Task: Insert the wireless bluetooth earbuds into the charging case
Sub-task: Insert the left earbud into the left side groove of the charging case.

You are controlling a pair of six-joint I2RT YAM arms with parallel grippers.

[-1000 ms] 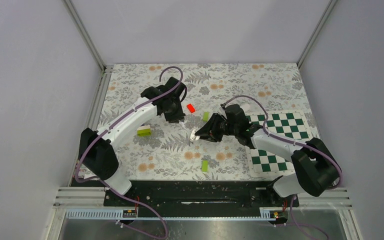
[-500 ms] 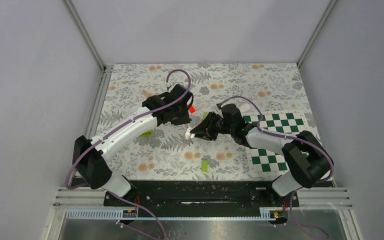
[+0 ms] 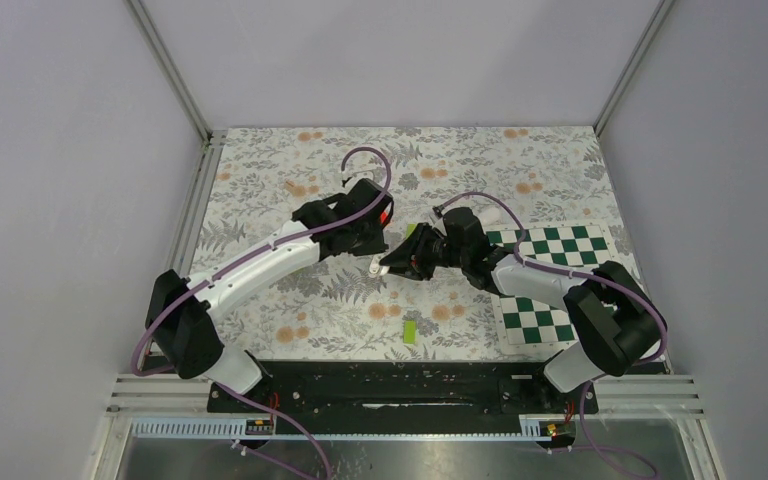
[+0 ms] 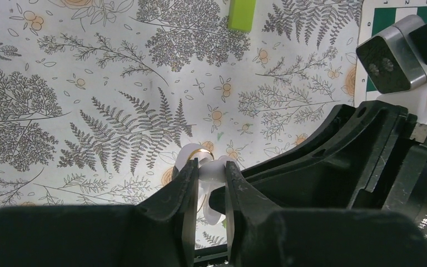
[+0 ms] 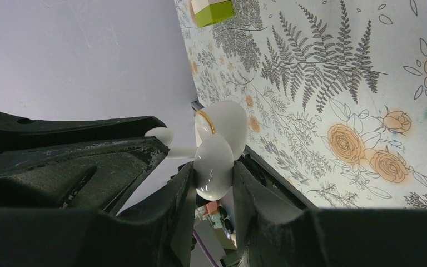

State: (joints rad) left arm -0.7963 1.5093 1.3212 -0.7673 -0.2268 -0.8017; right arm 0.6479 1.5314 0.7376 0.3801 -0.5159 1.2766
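My right gripper (image 5: pixel 214 181) is shut on the white glossy charging case (image 5: pixel 216 167), held above the floral mat with its gold-rimmed lid (image 5: pixel 222 119) open. My left gripper (image 4: pixel 210 167) is shut on a small white earbud (image 4: pixel 212 173), held right at the case's opening (image 4: pixel 195 153). In the right wrist view the earbud (image 5: pixel 161 135) shows at the left gripper's tip, its stem reaching toward the case. In the top view both grippers meet at mid-table around the case (image 3: pixel 377 265). I see no second earbud.
Lime-green blocks lie near the front (image 3: pixel 410 330) and behind the grippers (image 3: pixel 411 232); a red block (image 3: pixel 388 214) peeks out by the left wrist. A green-and-white block (image 5: pixel 214 11) lies further left. A checkerboard (image 3: pixel 550 285) lies at the right.
My left arm swung right and forward, bringing the earbud up against the case. My right gripper moved slightly left with the case, then held still.
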